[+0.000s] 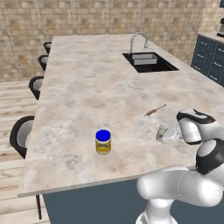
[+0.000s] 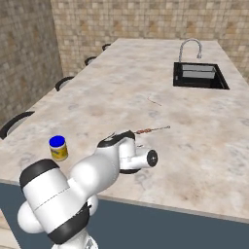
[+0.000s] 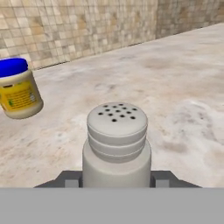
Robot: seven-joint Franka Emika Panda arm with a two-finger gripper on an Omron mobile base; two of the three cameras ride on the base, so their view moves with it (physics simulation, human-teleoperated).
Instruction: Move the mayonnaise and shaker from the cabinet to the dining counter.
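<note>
The shaker (image 3: 117, 144) sits right in front of the hand camera, upright, perforated cap on top, with the gripper (image 3: 117, 179) at its base: a dark finger tip shows on either side of its body, close against it, so the jaws look narrowed around the shaker. Whether they are pressing it or have just let go, the pictures don't settle. In the left base view the shaker (image 1: 162, 132) is a small pale shape low over the dining counter (image 1: 87, 87), near the front edge, tucked against the white hand.

The mayonnaise (image 1: 103, 141) already stands on that same counter, blue lid up, to the left of the shaker and apart from it; the right base view has the mayonnaise (image 2: 58, 148) near the front edge, left of the arm.

Risks from here: if the fingers open while the shaker is tilted or not fully seated, it probably tips and rolls, and the counter's near edge is close. A careless pull-back could also drag or knock it, since the tips hug its sides. A swing to the left could clip the jar.

The count: one shaker, one mayonnaise jar, one sink (image 1: 148, 62) with one curved faucet (image 1: 138, 40) at the far right, four dark stools (image 1: 22, 134) along the left side, and two thin skewer-like sticks (image 1: 155, 110) lying beyond the hand.
</note>
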